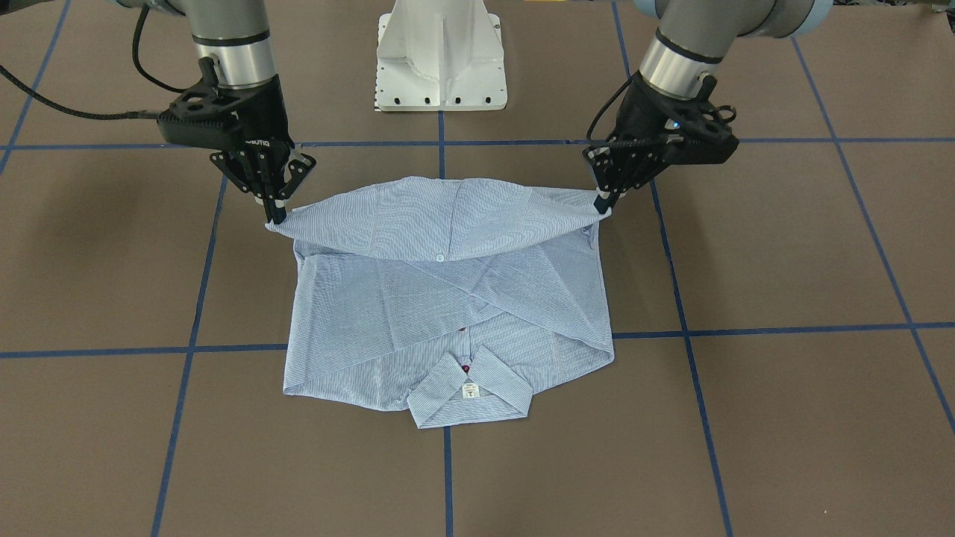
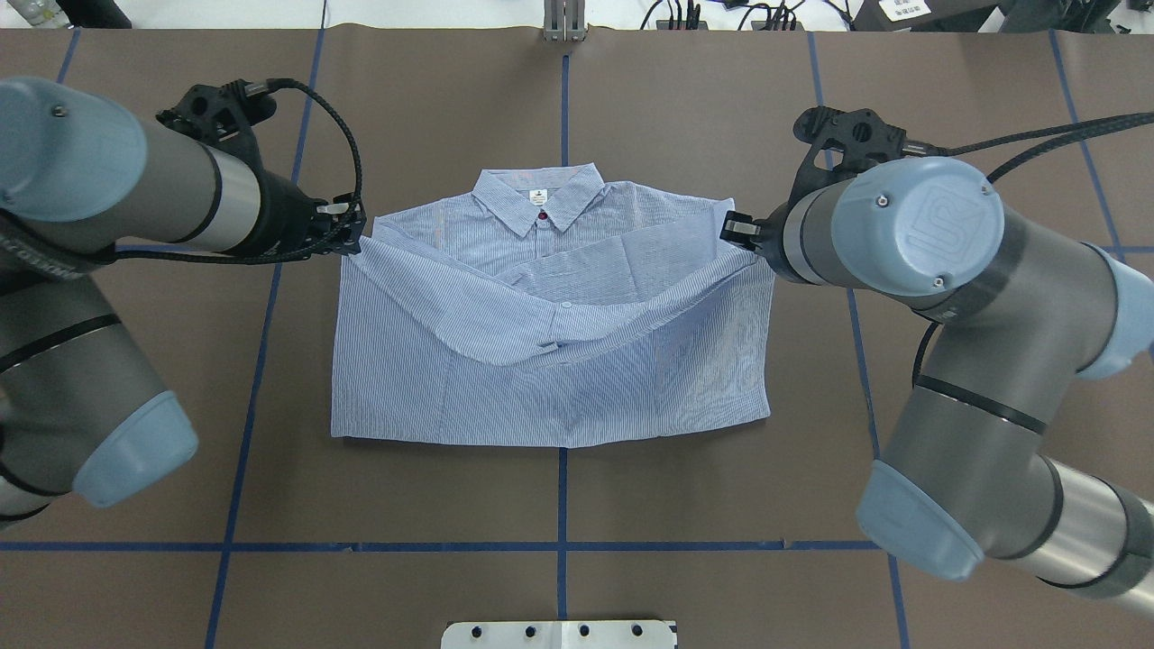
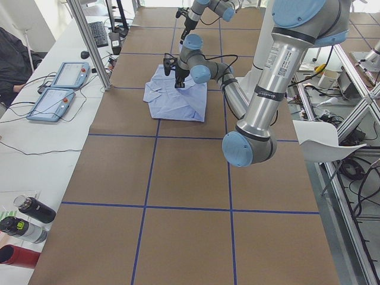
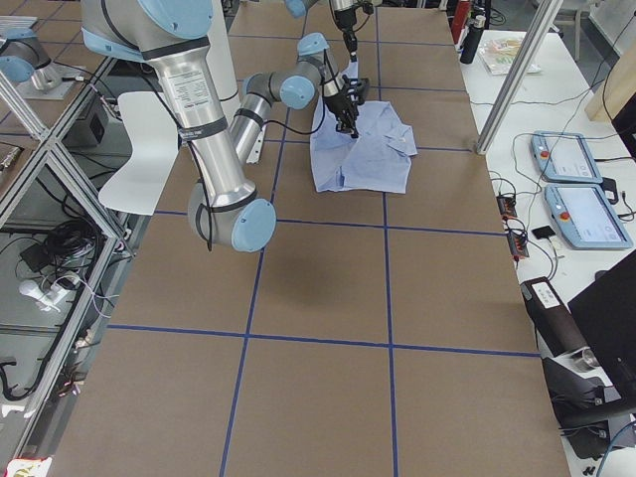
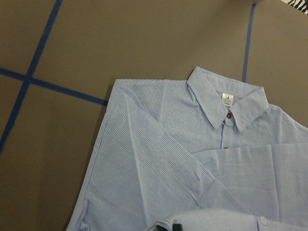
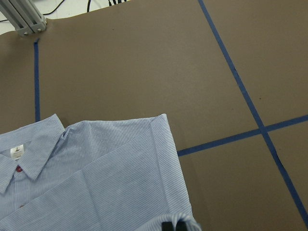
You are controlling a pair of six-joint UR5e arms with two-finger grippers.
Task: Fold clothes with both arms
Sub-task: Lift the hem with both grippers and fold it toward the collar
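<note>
One shirt point(image 1: 448, 298), sleeves folded in. Two grippers: left gripper point(image 1: 603, 203), right gripper point(image 1: 274, 215), each pinching one raised hem corner

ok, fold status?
Both shut: left gripper, right gripper on shirt hem corners. Hem lifted, sagging mid-span, short of collar. Nothing in the way.

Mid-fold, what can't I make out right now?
Too small everywhere: print on the small white neck label.
Covered by the raised hem, front and overhead views: light blue striped shirt front beneath.
Nearly cut off at wrist views' bottom edges: black left pincer, black right pincer.
</note>
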